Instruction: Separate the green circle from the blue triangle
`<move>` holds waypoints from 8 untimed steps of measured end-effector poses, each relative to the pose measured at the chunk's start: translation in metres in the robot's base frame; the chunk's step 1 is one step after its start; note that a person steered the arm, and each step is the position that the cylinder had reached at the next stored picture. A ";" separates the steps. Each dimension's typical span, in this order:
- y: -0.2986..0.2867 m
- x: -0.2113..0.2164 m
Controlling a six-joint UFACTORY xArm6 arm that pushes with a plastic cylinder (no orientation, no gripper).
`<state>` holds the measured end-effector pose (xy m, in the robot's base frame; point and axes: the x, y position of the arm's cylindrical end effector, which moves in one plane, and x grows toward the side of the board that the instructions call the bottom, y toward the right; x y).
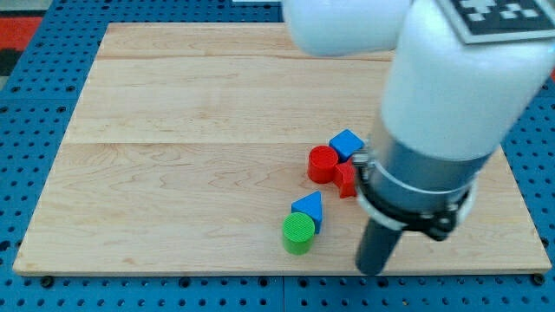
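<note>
Green circle (298, 232) touches the blue triangle (309, 208) at its one o'clock: separation not begun. My tip (373, 269), holding nothing, stands at the circle's four o'clock, apart.

I can read no words, numbers or brand names anywhere in this view. The only sign is a black-and-white square-patterned marker (501, 12) stuck on the white housing of my arm (451, 78) at the view's top right; it is cut off by the view's top edge, so only part of its blocky pattern shows, and it carries no letters or digits that I can make out. The wooden tabletop (191, 156) bears no print, and neither do the green circle (298, 231), the blue triangle (309, 208) or the other blocks. The blue pegboard (35, 95) around the tabletop carries no label.
</note>
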<state>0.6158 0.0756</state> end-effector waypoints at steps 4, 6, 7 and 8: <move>-0.158 -0.041; -0.195 -0.100; -0.188 -0.107; -0.177 -0.108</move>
<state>0.5080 -0.1016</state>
